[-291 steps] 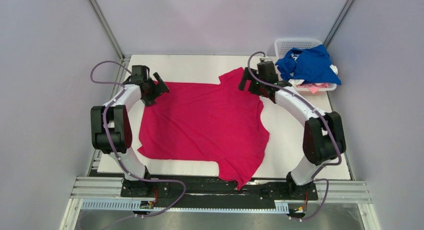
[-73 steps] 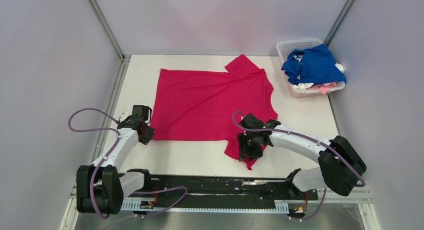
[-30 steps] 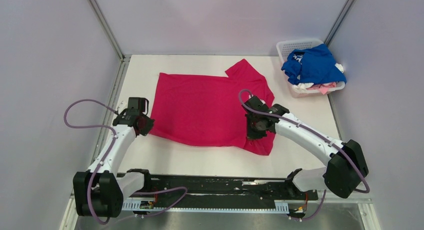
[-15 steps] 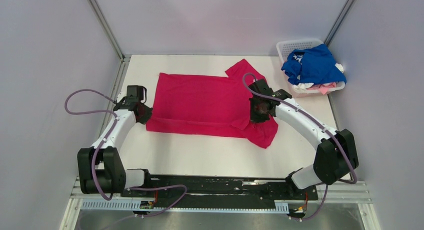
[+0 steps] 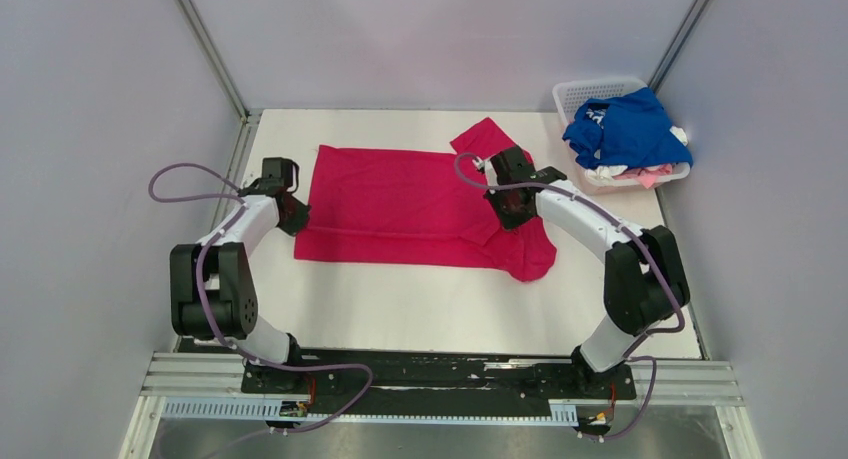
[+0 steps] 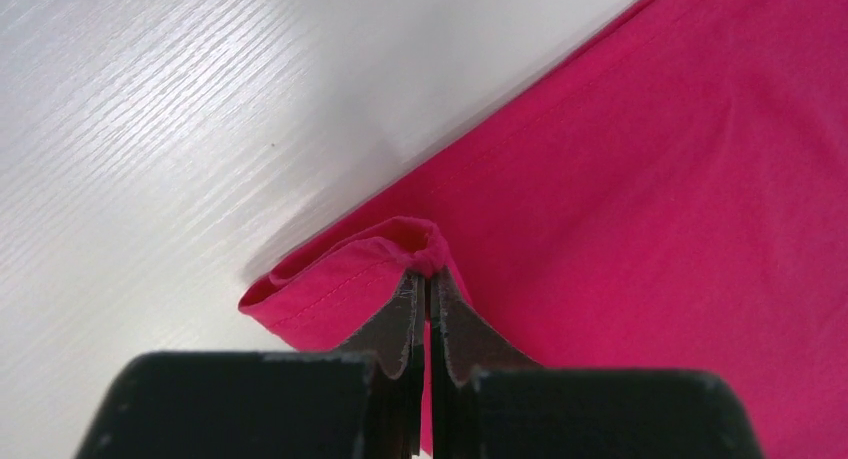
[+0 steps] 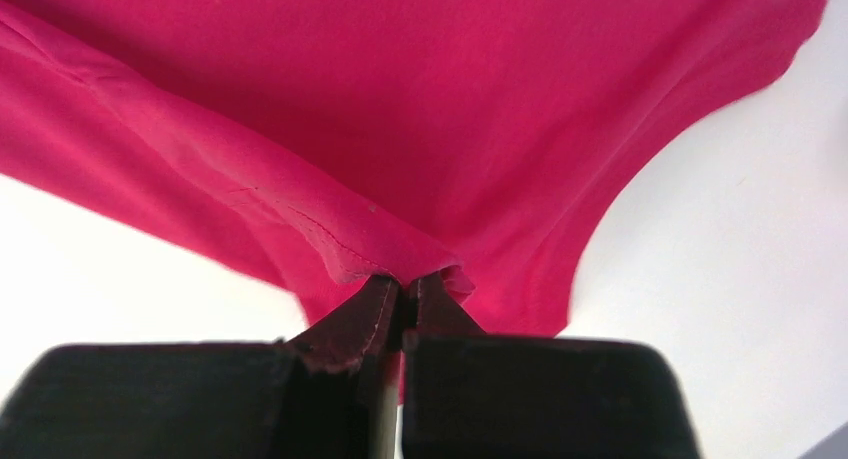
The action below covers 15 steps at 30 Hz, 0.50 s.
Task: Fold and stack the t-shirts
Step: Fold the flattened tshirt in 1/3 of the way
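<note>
The magenta t-shirt [image 5: 400,204] lies mid-counter [image 5: 400,309], its near half doubled over toward the far side, with one sleeve poking out far right. The left gripper [image 6: 428,279] and right gripper [image 7: 402,287] each pinch a hem corner tight. The first fold looks only partly laid. Further folds are left, as are the blue t-shirt [image 5: 625,129] and the others in the basket [image 5: 590,85].

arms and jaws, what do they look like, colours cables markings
Both the left arm and the right arm have white curved links with chunky black joint housings. A purple-grey cable loops along each. The jaws are black blocks ending in thin dark tapered fingers. No markings are visible.
</note>
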Each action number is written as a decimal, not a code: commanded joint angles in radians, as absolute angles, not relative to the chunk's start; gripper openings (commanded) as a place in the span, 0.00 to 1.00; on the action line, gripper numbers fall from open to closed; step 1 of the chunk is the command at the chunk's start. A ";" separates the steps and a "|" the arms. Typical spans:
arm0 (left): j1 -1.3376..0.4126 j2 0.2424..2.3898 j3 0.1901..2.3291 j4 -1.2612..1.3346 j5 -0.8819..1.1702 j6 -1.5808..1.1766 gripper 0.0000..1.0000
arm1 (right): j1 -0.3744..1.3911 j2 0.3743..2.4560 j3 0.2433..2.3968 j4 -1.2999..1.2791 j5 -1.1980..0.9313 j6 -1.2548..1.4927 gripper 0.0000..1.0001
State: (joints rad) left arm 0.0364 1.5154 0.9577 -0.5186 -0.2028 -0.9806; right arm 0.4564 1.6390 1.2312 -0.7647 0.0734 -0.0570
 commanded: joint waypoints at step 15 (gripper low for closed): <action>0.047 1.694 1.100 -0.462 -0.193 -0.899 0.23 | 0.407 1.833 1.288 -0.223 0.047 -1.040 0.32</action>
State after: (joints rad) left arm 0.0376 1.6833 1.0458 -0.4797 -0.1841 -0.9283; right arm 0.4103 1.7702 1.2316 -0.3561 0.0536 -0.8932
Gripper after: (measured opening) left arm 0.129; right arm 0.205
